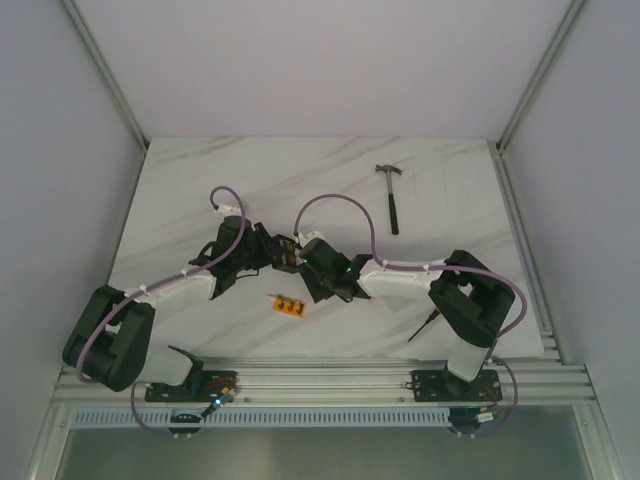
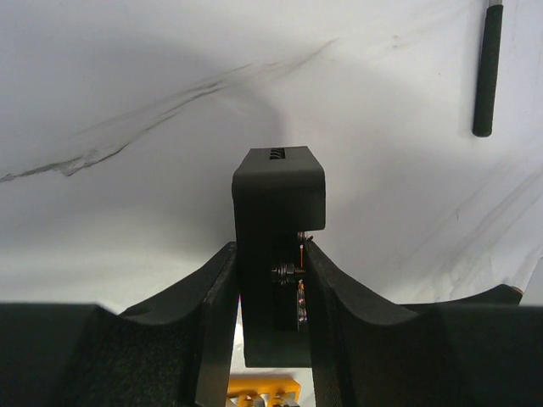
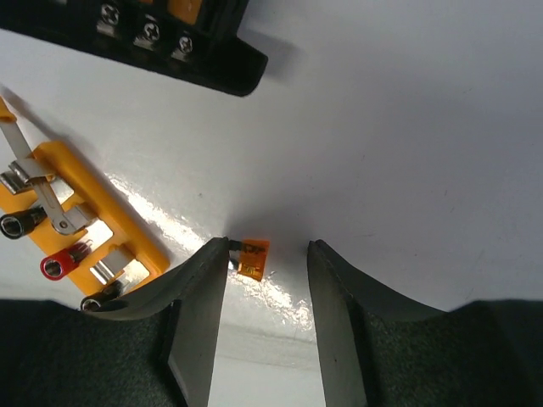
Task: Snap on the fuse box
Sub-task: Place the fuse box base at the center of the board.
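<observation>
The fuse box [image 2: 278,195], a small black plastic box, stands on edge between the fingers of my left gripper [image 2: 270,250], which is shut on its lower part. From above the fuse box [image 1: 285,252] sits mid-table between both grippers. In the right wrist view one black corner of the fuse box [image 3: 204,51] with screw terminals shows at the top left. My right gripper [image 3: 267,246] is open just above the table. A tiny orange fuse [image 3: 253,259] lies on the table by the tip of its left finger.
A flat orange strip [image 3: 93,220] with metal clips and red and black studs lies left of my right gripper, also seen as the orange strip [image 1: 289,305] near the front. A hammer [image 1: 392,195] lies at the back right. A thin dark tool [image 1: 421,327] lies by the right arm's base.
</observation>
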